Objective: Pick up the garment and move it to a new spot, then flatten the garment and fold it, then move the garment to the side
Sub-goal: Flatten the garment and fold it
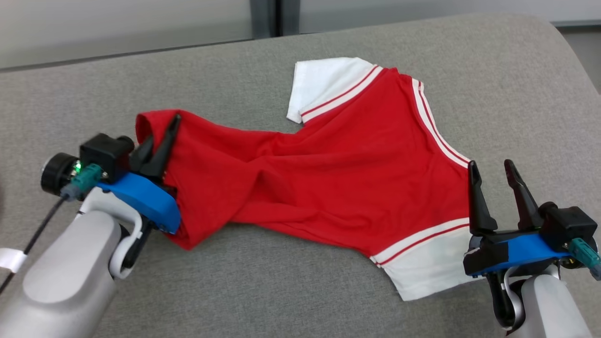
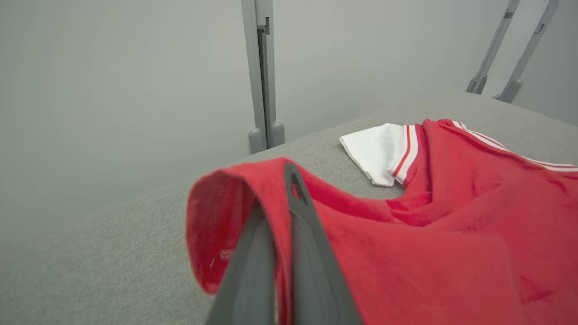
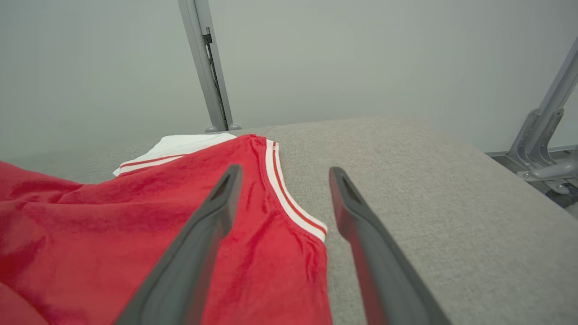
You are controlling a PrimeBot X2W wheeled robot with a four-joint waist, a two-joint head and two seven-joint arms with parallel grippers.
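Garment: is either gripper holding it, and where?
The left gripper pinches the garment at its red bottom edge; the right gripper is open, holding nothing.

The left gripper (image 1: 164, 127) hides part of the garment's (image 1: 328, 178) bunched hem, and the right gripper (image 1: 490, 164) covers the outer edge of its near white sleeve (image 1: 422, 277).

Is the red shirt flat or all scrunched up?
Scrunched on one side. The red shirt is twisted and bunched toward the left hand, which pinches its edge. The end with the white sleeves lies flatter.
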